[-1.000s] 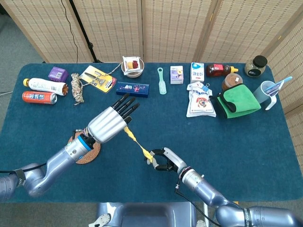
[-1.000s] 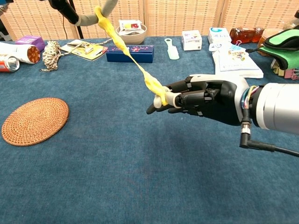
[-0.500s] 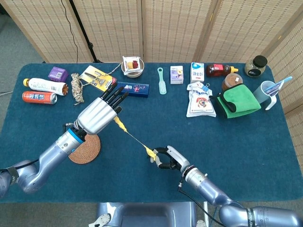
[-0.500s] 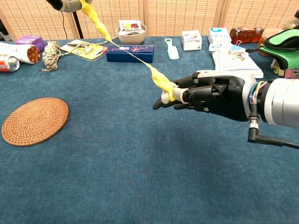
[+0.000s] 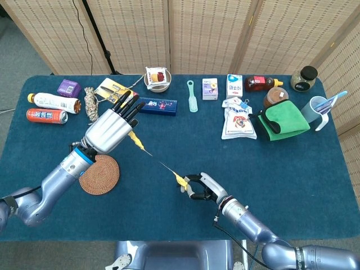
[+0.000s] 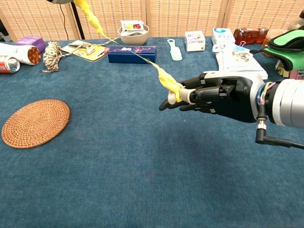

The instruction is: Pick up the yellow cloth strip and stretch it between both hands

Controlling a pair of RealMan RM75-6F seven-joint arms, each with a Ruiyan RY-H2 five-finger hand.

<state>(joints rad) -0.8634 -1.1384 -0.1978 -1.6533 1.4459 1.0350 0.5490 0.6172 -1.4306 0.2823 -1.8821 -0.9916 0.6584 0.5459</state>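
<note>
**tabletop_tom:** Fingers on the left hand are mostly straight, pointing up toward the far edge, but the upper end of the yellow cloth strip is caught somewhere under them, so I'd call that a hold. Can't see exactly which ones pinch it.

**rigwatcher:** Agreed. From there the strip runs down and to the right, off the counter, in one thin diagonal line. It gets really skinny in the middle, so it looks pulled pretty taut to me.

**tabletop_tom:** And the lower end?

**rigwatcher:** Pinched in the right hand, with a little yellow tail poking out. The chest view shows those fingers curled tight around it.

**tabletop_tom:** So the long axis goes far-left to near-right, one hand at each end, neither nearer the middle.

**rigwatcher:** Yep. My guess: any further stretch means pulling apart straight along that diagonal, left hand up-left, right hand down-right.
</note>
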